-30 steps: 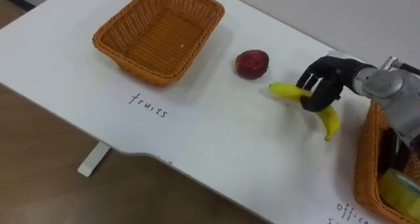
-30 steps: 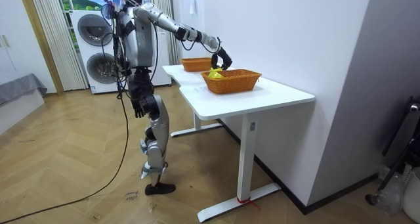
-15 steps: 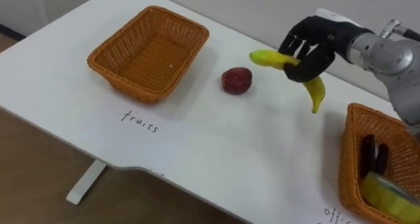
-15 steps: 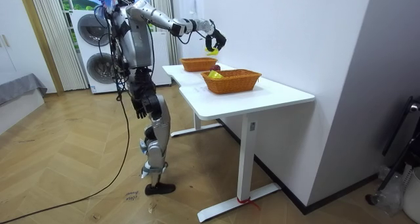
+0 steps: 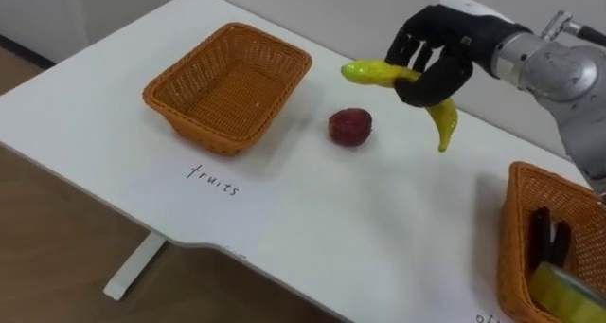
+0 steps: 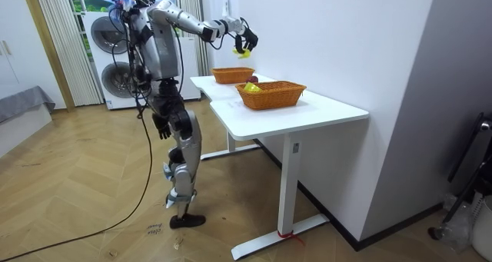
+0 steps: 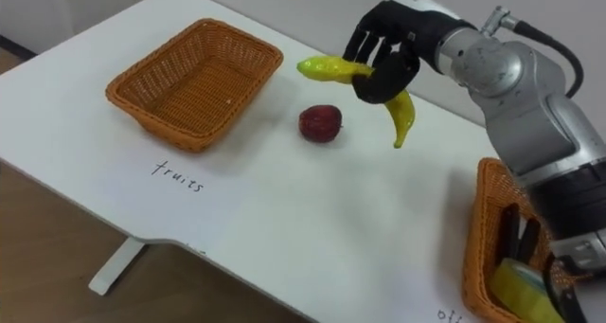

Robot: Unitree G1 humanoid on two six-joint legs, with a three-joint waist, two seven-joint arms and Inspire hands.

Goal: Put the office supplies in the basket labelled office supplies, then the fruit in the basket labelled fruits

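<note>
Reader: White desk (image 5: 312, 219) against a pale wall. What does it carry?

Legend: Toward the robot's left stands an empty wicker basket (image 5: 203, 136), with a handwritten label (image 5: 213, 179) on the desk just in front of it. A red apple (image 5: 351, 126) lies on the bare top near that basket's right side, not touching it. At the robot's far right is a second wicker basket (image 5: 516, 238), holding dark slim items (image 5: 547, 240) and a yellow-green object (image 5: 561, 290).

Reader: And the banana?

Legend: The banana (image 5: 371, 72) is off the desk, held in the air above and behind the apple, between the two baskets. One end points toward the empty basket; the other end curves downward.

Reader: How is it held?

Legend: The right hand (image 5: 445, 44), black, has its fingers and thumb curled round the banana's middle, clamped on it. Its arm enters from the right.

Reader: What does the room view add?

Legend: The robot stands upright on a wooden floor (image 6: 77, 216) at the desk, with stacked washing machines (image 6: 115, 54) behind it. Its right arm stretches forward, with the hand raised well above the desk. The left hand (image 6: 161, 126) hangs beside the thigh.
</note>
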